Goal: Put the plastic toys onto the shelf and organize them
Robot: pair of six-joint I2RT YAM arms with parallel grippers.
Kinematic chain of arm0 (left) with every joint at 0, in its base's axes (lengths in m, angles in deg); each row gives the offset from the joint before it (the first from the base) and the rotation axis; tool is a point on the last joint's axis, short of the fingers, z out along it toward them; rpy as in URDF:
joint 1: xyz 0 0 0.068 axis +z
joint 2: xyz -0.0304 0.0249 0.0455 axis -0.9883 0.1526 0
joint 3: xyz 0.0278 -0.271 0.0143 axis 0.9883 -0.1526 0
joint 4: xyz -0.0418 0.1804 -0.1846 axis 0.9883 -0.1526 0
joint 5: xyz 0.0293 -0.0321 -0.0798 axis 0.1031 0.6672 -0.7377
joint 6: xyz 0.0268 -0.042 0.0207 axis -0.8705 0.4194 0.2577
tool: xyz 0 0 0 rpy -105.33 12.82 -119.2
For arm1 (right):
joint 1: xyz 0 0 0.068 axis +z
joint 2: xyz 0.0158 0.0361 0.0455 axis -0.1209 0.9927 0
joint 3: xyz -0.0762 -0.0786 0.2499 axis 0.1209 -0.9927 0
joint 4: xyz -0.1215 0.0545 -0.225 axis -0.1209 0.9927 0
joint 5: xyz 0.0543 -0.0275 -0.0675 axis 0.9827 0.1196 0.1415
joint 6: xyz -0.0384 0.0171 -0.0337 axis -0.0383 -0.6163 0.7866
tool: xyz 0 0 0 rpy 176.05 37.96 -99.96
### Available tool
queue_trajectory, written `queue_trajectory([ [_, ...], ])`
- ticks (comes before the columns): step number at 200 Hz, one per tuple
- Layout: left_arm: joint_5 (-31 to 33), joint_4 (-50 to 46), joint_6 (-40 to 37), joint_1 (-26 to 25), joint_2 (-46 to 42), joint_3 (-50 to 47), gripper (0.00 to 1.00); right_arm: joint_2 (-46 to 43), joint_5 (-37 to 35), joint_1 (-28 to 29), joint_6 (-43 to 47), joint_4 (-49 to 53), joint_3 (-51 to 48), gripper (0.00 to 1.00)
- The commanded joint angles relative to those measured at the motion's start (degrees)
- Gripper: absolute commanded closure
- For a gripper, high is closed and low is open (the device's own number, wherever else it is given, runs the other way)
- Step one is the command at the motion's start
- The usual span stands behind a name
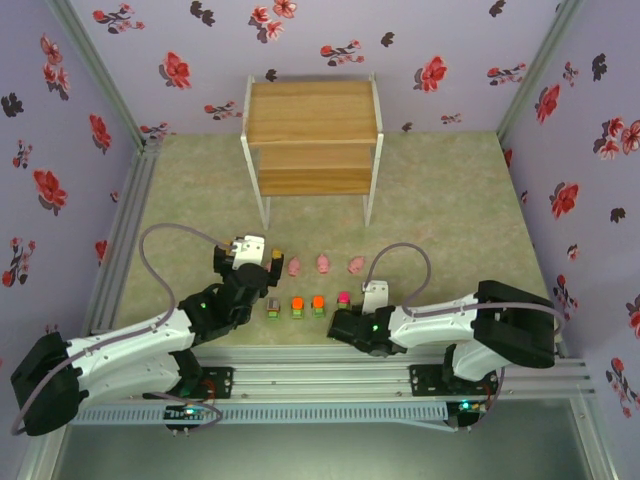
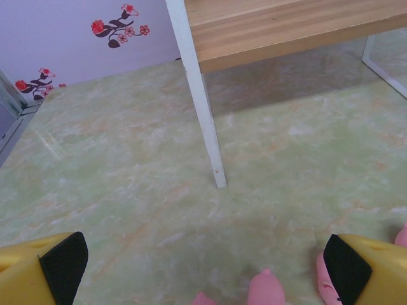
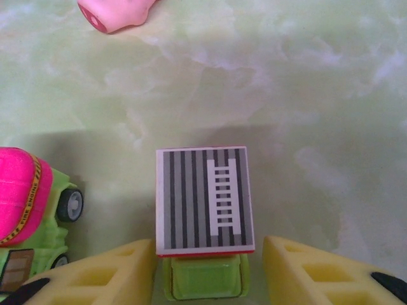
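Observation:
The shelf stands at the far middle of the table, and its white leg and lower board rise ahead of my left gripper. My left gripper is wide open high over the table, with a pink pig between its fingers and another pig beside the right finger. Three pigs lie in a row, with several small blocks in front of them. My right gripper brackets a grey-striped, green-based toy; a narrow gap shows at its right finger.
A pink-topped green truck sits just left of the right gripper. A pig lies ahead of it. Floral walls enclose the table, and metal rails run along the near edge.

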Motion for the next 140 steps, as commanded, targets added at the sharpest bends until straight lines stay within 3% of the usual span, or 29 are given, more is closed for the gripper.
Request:
queue_trajectory([
  [1,-0.12,-0.45,1.49,0.61,0.41,1.65,0.0,0.61,-2.35,0.25,-1.72,0.02,-0.28,0.73],
  [140,-1.17,-1.02,1.94,1.22,1.07,2.04,0.0,0.93,-1.84,-1.61,-1.33,-1.6,-1.78,0.82],
])
